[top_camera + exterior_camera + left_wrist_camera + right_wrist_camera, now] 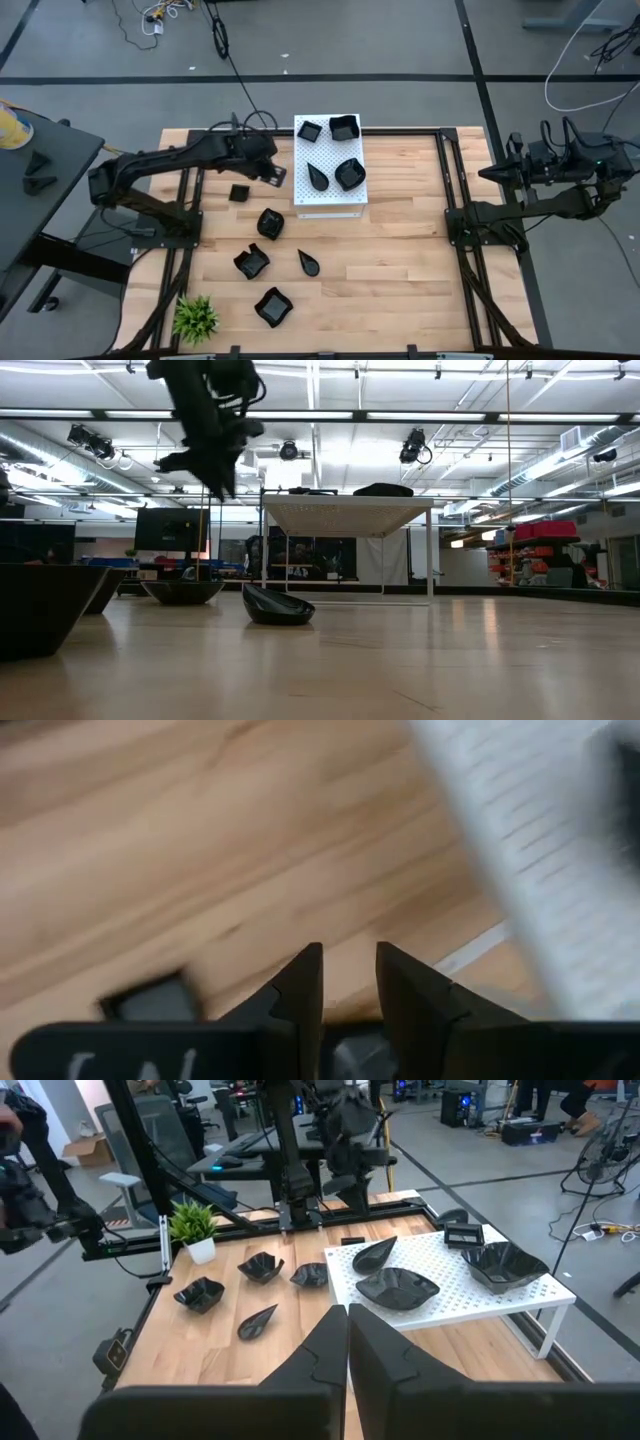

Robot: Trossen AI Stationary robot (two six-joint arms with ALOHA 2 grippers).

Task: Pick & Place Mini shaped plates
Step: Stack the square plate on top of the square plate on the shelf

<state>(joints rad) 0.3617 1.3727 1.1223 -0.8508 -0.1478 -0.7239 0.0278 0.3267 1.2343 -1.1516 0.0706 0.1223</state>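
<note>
Several mini shaped plates, glossy and black, show in the high view. Some rest on the white perforated board (330,195), among them a teardrop (318,176) and a square one (344,127). Others lie on the wooden table, among them a small square one (239,193), a polygonal one (270,223) and a teardrop (309,264). My left gripper (275,176) hangs above the table just left of the board, narrowly open (350,982) and empty. The small square plate (150,1000) lies below it. My right gripper (347,1330) is shut and waits at the table's right edge.
The board stands raised on thin legs (432,555) at the table's far middle. A small green plant (196,316) sits at the near left corner. Black frame rails (455,190) run along both sides. Bare wood lies right of the board and toward the near right.
</note>
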